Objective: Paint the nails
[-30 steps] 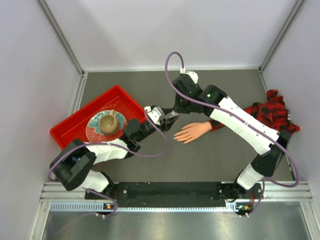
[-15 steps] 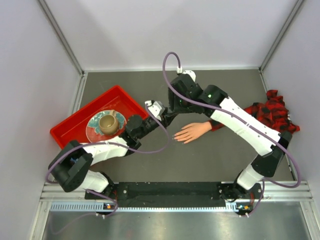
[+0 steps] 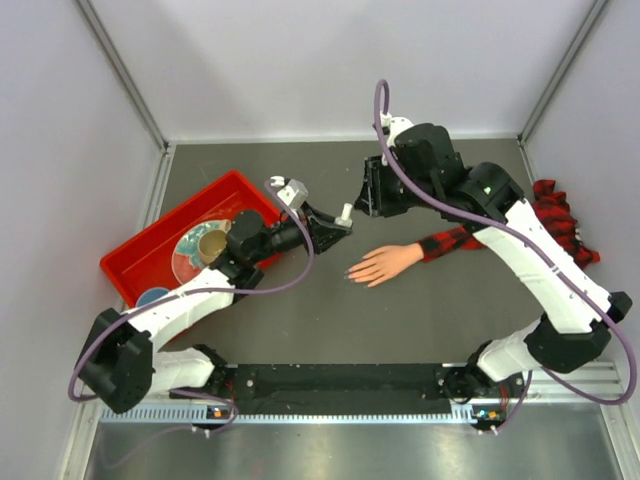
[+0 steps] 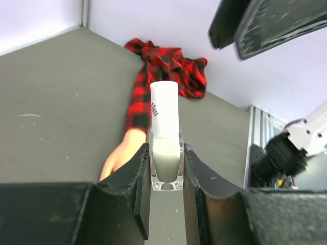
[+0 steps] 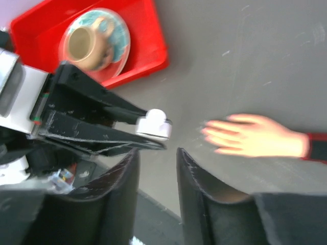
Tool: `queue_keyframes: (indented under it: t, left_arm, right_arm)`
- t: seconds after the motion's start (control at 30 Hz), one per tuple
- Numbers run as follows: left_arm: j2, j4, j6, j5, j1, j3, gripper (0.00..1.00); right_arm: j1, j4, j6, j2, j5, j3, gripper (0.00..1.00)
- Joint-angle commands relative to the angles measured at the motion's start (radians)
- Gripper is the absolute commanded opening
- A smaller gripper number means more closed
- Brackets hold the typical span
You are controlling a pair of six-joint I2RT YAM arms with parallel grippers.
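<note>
The peach fake hand [image 3: 385,263] lies palm down at the table's middle, its plaid sleeve [image 3: 455,240] running right. Its nails [image 3: 350,272] show at the fingertips. My left gripper [image 3: 335,225] is shut on a small clear bottle [image 3: 344,213] with a white cap and holds it in the air, left of and behind the hand. In the left wrist view the bottle [image 4: 164,138] stands upright between the fingers, capped. My right gripper [image 3: 368,200] is open and empty, just right of and above the bottle. In the right wrist view it [image 5: 156,153] hangs over the bottle [image 5: 156,125], with the hand [image 5: 255,135] to the right.
A red tray [image 3: 250,195] at the left holds a plate with a brown cup [image 3: 212,243] and a small blue item [image 3: 152,297]. The bunched plaid cloth [image 3: 550,215] lies by the right wall. Side walls close the table in.
My right gripper has risen. My left arm has moved up, lifting the bottle. The fake hand has not moved.
</note>
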Motion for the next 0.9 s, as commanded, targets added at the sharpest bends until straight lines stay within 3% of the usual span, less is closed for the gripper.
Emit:
queue_keyframes:
  t: [0.0, 0.03, 0.23, 0.63, 0.87]
  left_arm:
    - [-0.088, -0.076, 0.069, 0.015, -0.005, 0.029, 0.0]
    - [-0.1, -0.097, 0.09, 0.004, -0.003, 0.024, 0.0]
    - [-0.151, -0.206, 0.225, -0.048, -0.003, 0.041, 0.0]
    - [-0.208, -0.212, 0.247, -0.073, -0.007, 0.024, 0.0]
    - [-0.229, -0.215, 0.256, -0.027, -0.007, 0.01, 0.0]
  right_arm:
    - [0.0, -0.03, 0.103, 0.063, -0.134, 0.062, 0.32]
    - [0.0, -0.036, 0.112, 0.08, -0.141, 0.071, 0.36]
    - [0.035, -0.052, 0.142, 0.137, -0.115, 0.127, 0.43]
    - [0.083, -0.049, 0.163, 0.186, -0.072, 0.121, 0.31]
    - [0.082, -0.047, 0.143, 0.195, -0.066, 0.133, 0.34]
